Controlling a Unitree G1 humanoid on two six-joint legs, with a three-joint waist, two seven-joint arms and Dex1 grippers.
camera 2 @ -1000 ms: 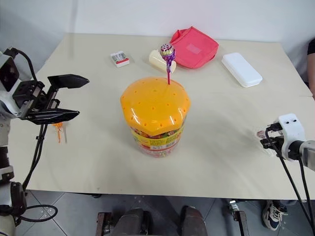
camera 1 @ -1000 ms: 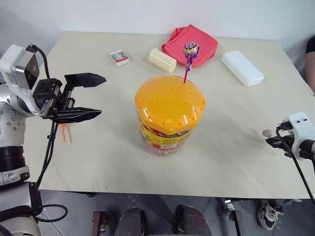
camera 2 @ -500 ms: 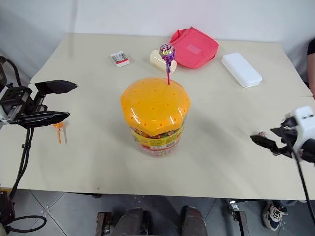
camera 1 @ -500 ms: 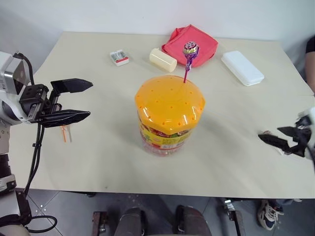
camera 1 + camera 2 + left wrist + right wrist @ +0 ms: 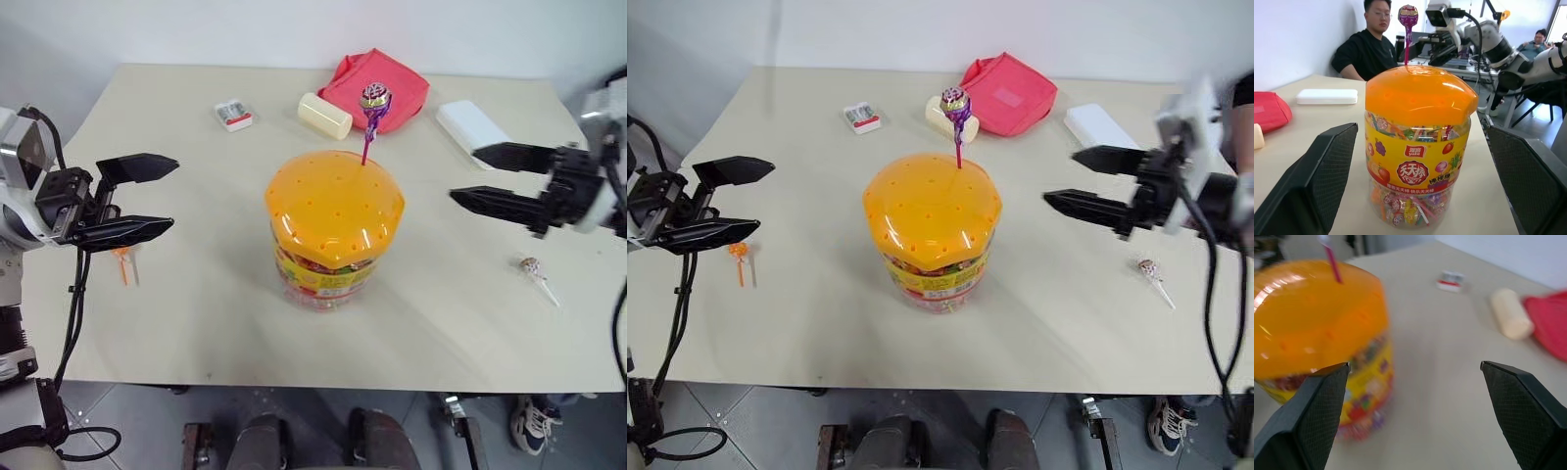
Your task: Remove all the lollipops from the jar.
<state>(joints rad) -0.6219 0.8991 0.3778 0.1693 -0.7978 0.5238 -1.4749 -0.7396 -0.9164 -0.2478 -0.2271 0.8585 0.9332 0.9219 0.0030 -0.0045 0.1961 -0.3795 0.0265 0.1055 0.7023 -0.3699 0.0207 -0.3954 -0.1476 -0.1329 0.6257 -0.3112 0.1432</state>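
Three foil-wrapped lollipops are counted: purple-stick (image 5: 374,101), orange-stick (image 5: 121,260), white-stick (image 5: 533,267); one orange-lidded clear plastic jar (image 5: 331,230).

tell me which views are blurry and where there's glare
Right wrist view: the jar is smeared by motion blur. Right eye view: the right gripper is soft at its wrist. Left wrist view: sharp, with glare streaks on the orange lid.

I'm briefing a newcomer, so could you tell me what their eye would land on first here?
The jar with its domed orange lid stands mid-table, one purple-stick lollipop upright in a lid hole. The open left gripper and right gripper flank it, and behind lies a pink pouch.
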